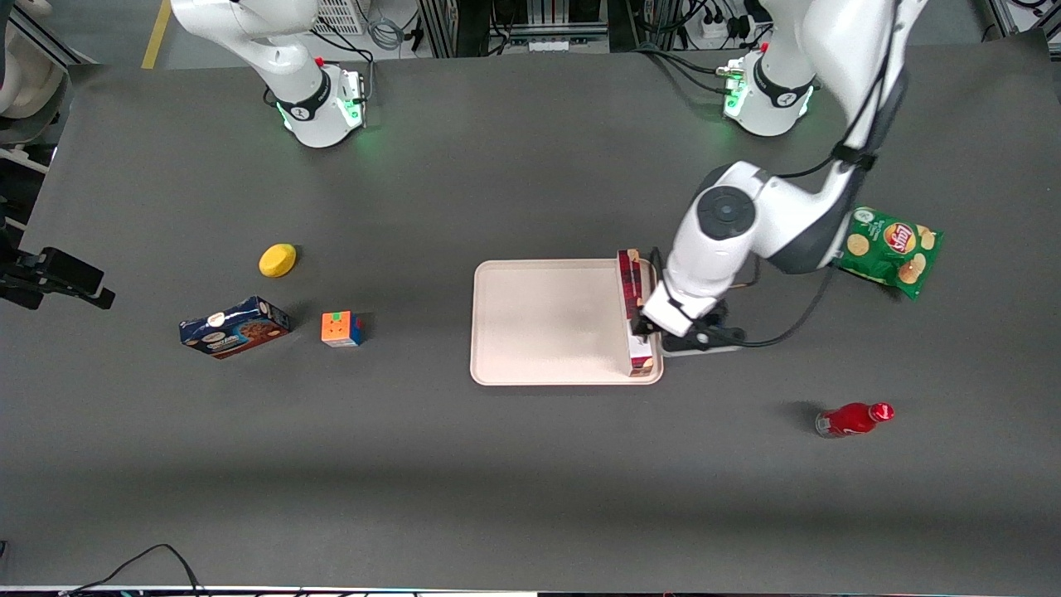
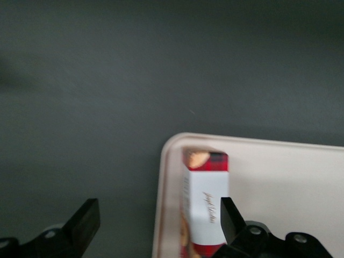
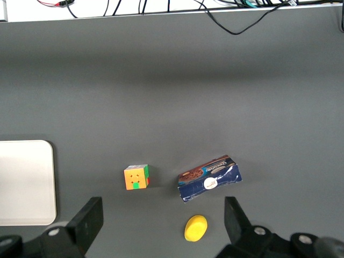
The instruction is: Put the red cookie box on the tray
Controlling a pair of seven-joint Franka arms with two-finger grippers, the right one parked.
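Task looks nearly done: red cookie box (image 1: 635, 313) already sits on the tray (image 1: 547, 323), along the tray's edge toward the working arm's end of the table (image 1: 530, 497). Hand (image 2: 156, 226) hovers over the box, fingers spread wide, gripping nothing; one finger (image 2: 232, 219) is just beside the carton. Left: pull the hand clear. Box is slim plaid cardboard with a white label panel; tray is smooth pale beige-pink, rounded corners, low rim; table is matte dark grey.

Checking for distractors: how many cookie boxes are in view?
2. The red box stands on the tray at its edge, by the open gripper; the blue box lies beside the cube.
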